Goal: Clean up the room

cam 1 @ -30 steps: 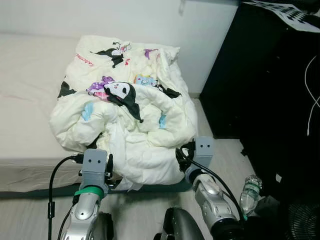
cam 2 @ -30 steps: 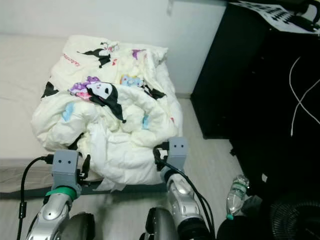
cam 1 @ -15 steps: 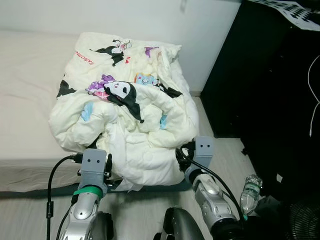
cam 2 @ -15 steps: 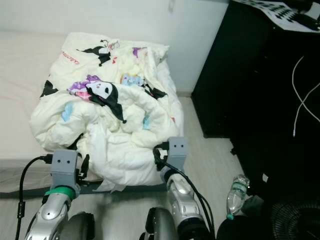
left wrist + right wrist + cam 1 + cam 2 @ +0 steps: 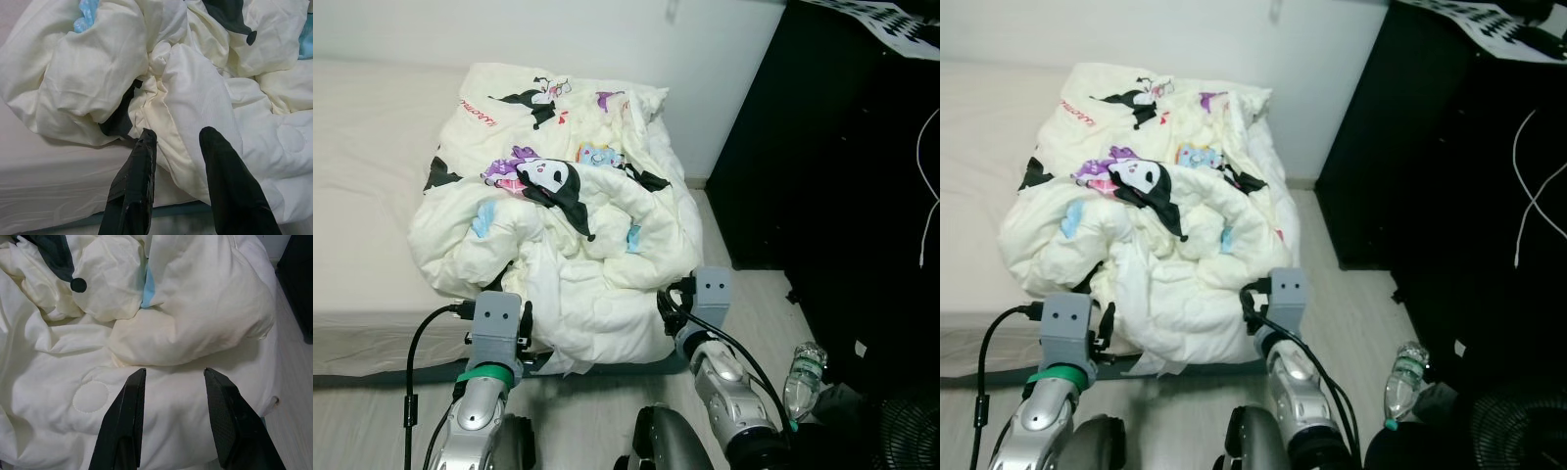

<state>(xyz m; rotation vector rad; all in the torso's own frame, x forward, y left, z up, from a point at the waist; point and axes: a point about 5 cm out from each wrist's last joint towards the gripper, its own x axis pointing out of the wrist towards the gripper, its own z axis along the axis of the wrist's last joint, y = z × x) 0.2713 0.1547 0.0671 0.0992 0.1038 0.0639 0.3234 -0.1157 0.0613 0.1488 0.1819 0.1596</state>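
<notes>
**Crumpled duvet on bed corner, both end effectors open at its near edge**

Cream-white quilted duvet w/ black, purple and blue cartoon prints (image 5: 558,225) lies bunched in a heap on the bed w/ beige sheet (image 5: 362,166). Heap sits at centre of head view, spilling over the bed's near edge and its corner toward 3 o'clock. Bare sheet runs from 9 to 11 o'clock.

Left end effector (image 5: 173,139): fingers spread wide, holding nothing, tips at a hanging fold of duvet by the bed's near edge, approx. 7 o'clock in head view. One fingertip (image 5: 146,137) sits beside a black printed patch under the folds; contact w/ fabric cannot be confirmed.

Right end effector (image 5: 173,374): fingers spread wide, holding nothing, aimed at the duvet's overhanging bulge at approx. 5 o'clock in head view. Fabric lies between and beyond the tips.

Surroundings: tall black cabinet (image 5: 822,157) from 1 to 4 o'clock; clear plastic bottle w/ green cap (image 5: 801,379) on pale wood-look floor (image 5: 744,294) at 4 o'clock, near right arm; round black fan (image 5: 899,431) at lower corner, 5 o'clock.
</notes>
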